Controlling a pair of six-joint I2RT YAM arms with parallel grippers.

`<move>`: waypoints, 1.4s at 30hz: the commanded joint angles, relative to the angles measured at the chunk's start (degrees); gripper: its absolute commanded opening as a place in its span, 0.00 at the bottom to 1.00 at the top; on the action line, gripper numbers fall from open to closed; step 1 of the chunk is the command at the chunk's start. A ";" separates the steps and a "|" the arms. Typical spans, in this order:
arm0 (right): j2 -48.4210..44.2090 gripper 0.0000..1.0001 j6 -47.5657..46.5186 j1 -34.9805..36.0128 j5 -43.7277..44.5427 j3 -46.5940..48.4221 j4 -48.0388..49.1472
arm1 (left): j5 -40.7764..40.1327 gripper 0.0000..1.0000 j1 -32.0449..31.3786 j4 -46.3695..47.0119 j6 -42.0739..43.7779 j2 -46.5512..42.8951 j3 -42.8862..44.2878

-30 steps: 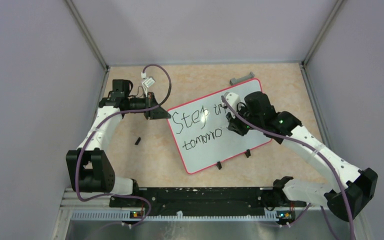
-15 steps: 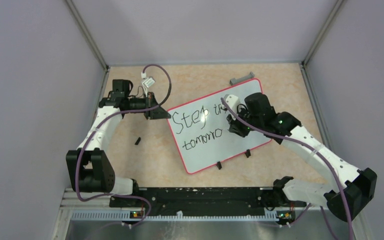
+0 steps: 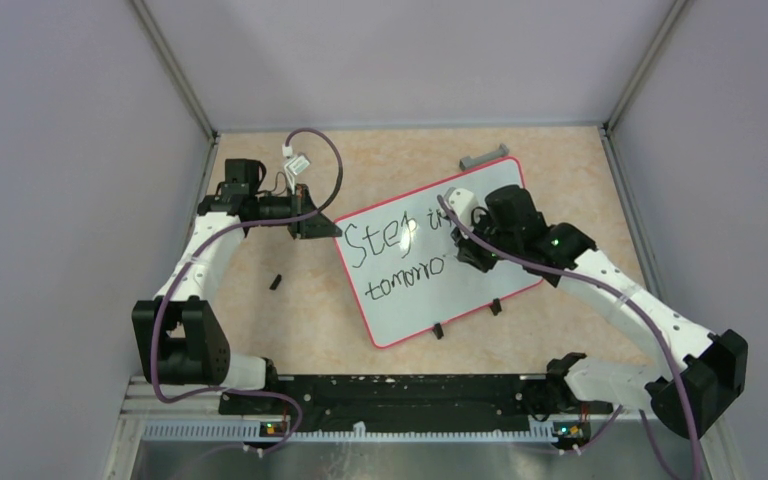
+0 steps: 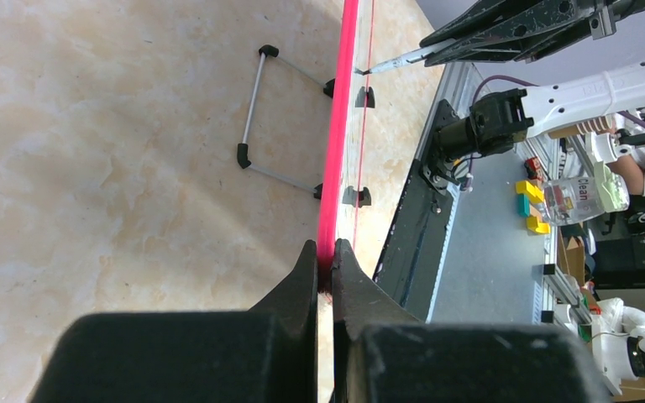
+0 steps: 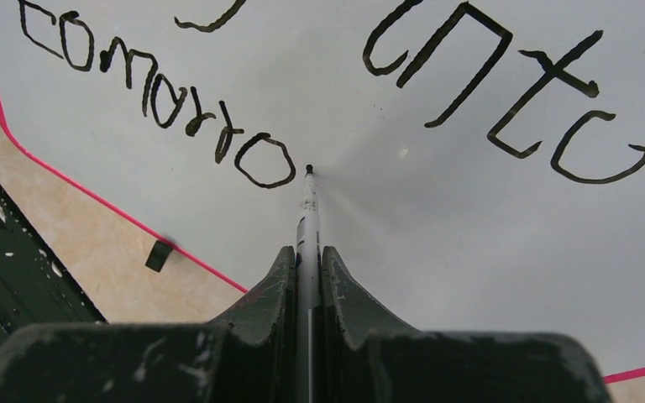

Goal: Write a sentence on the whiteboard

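The whiteboard (image 3: pixel 430 300) lies tilted on the table, white with a pink-red rim. The sentence (image 3: pixel 395 250) reads "Step in", then a "t" and more letters, over "tomorro" in black. My left gripper (image 3: pixel 318 226) is shut on the board's left corner; in the left wrist view its jaws (image 4: pixel 325 256) pinch the pink rim (image 4: pixel 340 126) edge-on. My right gripper (image 5: pixel 307 256) is shut on a thin marker (image 5: pixel 307 210). The marker's tip touches the whiteboard (image 5: pixel 437 235) just right of the last "o" of the sentence (image 5: pixel 176 96). From above, the right gripper (image 3: pixel 468 255) hides the end of the top line.
A grey bar (image 3: pixel 486 157) lies behind the board's far corner. A small black piece (image 3: pixel 275 282) sits on the table left of the board. Two black clips (image 3: pixel 438 331) (image 3: pixel 496 307) grip the near long edge. A wire stand (image 4: pixel 256 109) shows under the board.
My right gripper has shifted slightly left with the marker. The lettering looks the same, and the left arm has not moved.
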 commanded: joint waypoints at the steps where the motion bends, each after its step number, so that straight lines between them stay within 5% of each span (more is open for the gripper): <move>1: -0.67 0.00 -1.39 -0.37 2.53 -1.86 1.36 | -2.07 0.00 -0.71 -0.21 2.62 0.55 -0.17; 24: -0.22 0.00 -0.51 -0.37 5.81 2.68 2.15 | -2.00 0.00 -0.67 -0.13 2.44 0.81 0.05; 42: -4.73 0.00 -0.89 -0.37 7.39 -4.85 0.13 | -1.75 0.00 -0.68 -0.26 2.50 1.40 0.48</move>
